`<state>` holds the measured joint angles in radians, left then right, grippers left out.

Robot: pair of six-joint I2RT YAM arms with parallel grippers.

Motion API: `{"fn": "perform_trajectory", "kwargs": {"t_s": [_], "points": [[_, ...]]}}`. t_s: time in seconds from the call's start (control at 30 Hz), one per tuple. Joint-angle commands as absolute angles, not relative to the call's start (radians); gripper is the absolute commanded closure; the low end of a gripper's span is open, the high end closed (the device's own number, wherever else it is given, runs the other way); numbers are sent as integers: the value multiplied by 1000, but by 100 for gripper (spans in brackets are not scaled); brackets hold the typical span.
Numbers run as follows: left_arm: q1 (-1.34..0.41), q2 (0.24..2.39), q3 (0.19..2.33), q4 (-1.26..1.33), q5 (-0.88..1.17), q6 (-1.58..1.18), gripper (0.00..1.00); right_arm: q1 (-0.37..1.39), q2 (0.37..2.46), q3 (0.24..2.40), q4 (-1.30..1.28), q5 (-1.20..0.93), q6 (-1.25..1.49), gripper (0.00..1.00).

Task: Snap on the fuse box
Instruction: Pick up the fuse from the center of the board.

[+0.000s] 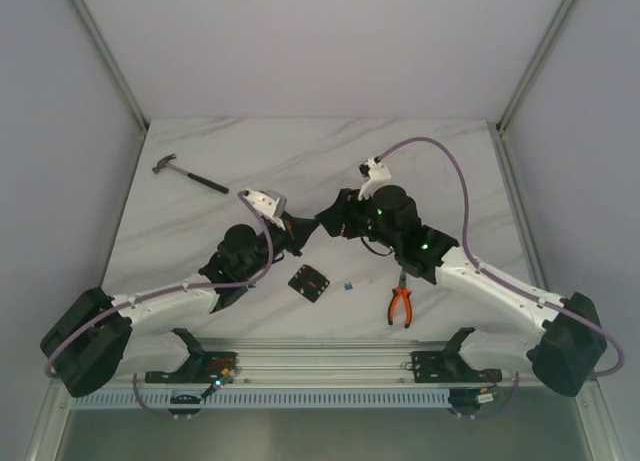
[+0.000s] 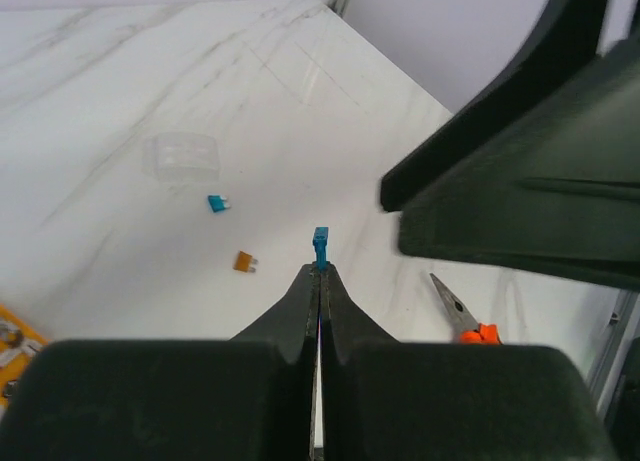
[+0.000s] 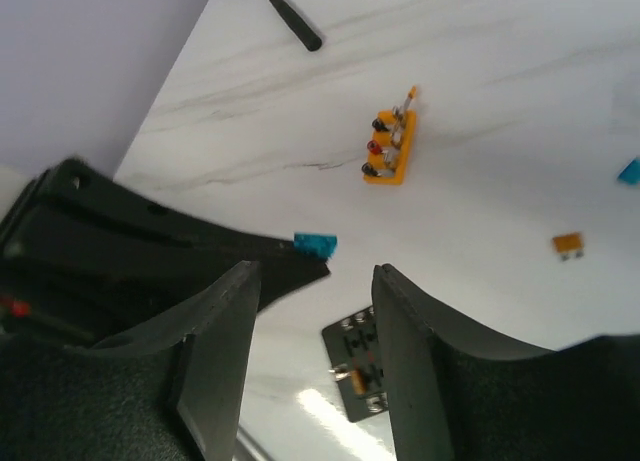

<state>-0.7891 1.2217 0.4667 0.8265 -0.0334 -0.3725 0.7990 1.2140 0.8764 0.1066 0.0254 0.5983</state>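
Fuse box [image 1: 310,282] only partly shown in right wrist view, rest cut off behind right gripper [image 3: 318,271] finger; not in left wrist view at all. In top view small, black, square, turned corner-on like a diamond, flat on worktop [image 1: 300,151] nr front edge, between the two arms, just left of a loose blue fuse [image 1: 348,286], w/ orange-handled pliers [image 1: 401,303] further right. Closer up: dark face w/ pale metal contacts and a reddish spot or two; slot rows hard to make out. Any markings too small to read. Left gripper [image 2: 320,271] jaws closed tight on a blue fuse [image 2: 320,243], fuse standing up out of the tips, held above worktop. Right jaws apart, open, fuse tip showing just beside left-hand finger in own wrist view. Both wrists meet mid-worktop in top view, jaw tips lost in black housings there. Also on worktop: orange fuse [image 2: 245,262], clear plastic cover [image 2: 181,155], blurred and faint. Orange block [image 3: 390,146] w/ dark and red knobs, well apart from box. Hammer [image 1: 188,173] far left, head cut off in right wrist view.
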Motion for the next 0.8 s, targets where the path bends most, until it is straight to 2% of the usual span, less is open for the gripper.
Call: {"fn": "perform_trajectory", "kwargs": {"t_s": [0.0, 0.2, 0.33, 0.77], "points": [[-705, 1187, 506, 773, 149, -309, 100, 769, 1149, 937, 64, -100, 259, 44], [-629, 1198, 558, 739, 440, -285, 100, 685, 1084, 965, -5, -438, -50, 44], [-612, 1213, 595, 718, 582, -266, 100, 661, 1103, 1018, -82, -542, -176, 45], [-609, 1201, 651, 685, 771, -244, 100, 598, 1125, 1059, -179, -792, -318, 52]]}}
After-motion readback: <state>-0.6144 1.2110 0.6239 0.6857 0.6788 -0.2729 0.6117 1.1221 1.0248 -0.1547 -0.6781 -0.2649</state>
